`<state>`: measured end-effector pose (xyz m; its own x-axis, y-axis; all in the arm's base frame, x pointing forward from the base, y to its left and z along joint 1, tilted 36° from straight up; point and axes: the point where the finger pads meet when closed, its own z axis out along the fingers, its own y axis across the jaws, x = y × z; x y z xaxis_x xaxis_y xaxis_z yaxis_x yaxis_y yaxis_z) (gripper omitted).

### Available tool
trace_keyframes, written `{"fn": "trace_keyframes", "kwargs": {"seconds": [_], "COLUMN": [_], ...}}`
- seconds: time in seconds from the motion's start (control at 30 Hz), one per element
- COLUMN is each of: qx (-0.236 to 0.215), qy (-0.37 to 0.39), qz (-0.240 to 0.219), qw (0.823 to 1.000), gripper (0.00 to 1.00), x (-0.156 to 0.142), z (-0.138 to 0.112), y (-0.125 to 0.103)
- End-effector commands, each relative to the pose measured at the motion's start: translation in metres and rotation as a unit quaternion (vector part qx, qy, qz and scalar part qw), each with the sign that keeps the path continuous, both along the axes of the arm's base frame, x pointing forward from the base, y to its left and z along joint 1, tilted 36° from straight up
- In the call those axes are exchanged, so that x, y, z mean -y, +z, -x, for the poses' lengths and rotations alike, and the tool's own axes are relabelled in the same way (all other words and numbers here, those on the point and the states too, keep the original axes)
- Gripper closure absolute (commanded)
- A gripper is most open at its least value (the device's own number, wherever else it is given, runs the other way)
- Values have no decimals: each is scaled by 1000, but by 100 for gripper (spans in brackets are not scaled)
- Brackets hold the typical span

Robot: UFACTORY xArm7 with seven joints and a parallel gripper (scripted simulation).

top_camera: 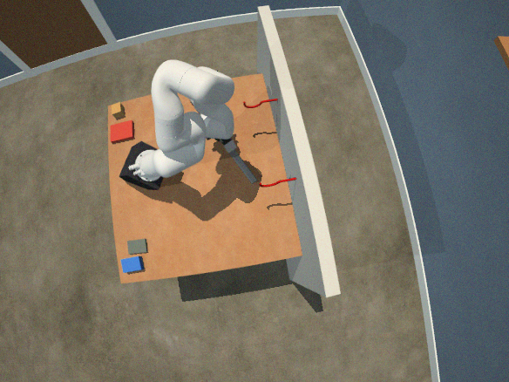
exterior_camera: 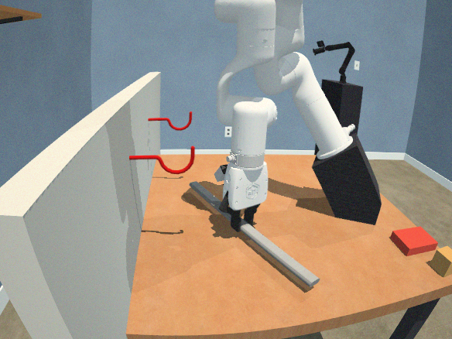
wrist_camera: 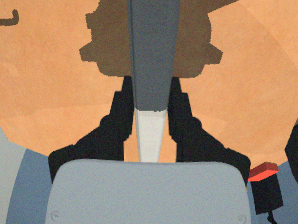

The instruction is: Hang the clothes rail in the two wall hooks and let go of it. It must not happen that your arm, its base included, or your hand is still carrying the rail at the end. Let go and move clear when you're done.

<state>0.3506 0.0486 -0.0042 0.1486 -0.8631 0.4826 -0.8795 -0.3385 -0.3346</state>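
Note:
The grey clothes rail (exterior_camera: 255,235) is a long bar lying low over the wooden table, running from near the wall out toward the front edge. My gripper (exterior_camera: 243,224) is shut on the rail near its middle; the wrist view shows both black fingers pressed against the rail's sides (wrist_camera: 154,36). In the top view the rail (top_camera: 243,167) sticks out from under the arm, and its end lies close to the nearer red hook (top_camera: 277,181). Two red wall hooks (exterior_camera: 179,162) (exterior_camera: 177,123) stick out of the pale wall, above the rail's height.
The pale wall panel (exterior_camera: 77,186) stands along one side of the table. A red block (exterior_camera: 413,240) and a tan block (exterior_camera: 443,261) lie at one corner. A grey block (top_camera: 137,246) and a blue block (top_camera: 132,264) lie at another. The black robot base (exterior_camera: 346,186) stands behind the gripper.

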Motion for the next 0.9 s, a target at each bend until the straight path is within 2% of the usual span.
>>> {"fn": "trace_keyframes", "kwargs": {"seconds": [0.0, 0.87], "qx": [0, 0], "qy": [3, 3], "qz": [-1, -1], "qw": [1000, 1000], "gripper": [100, 100], "x": [-4, -9], "z": [1, 8], "y": [2, 15]}}
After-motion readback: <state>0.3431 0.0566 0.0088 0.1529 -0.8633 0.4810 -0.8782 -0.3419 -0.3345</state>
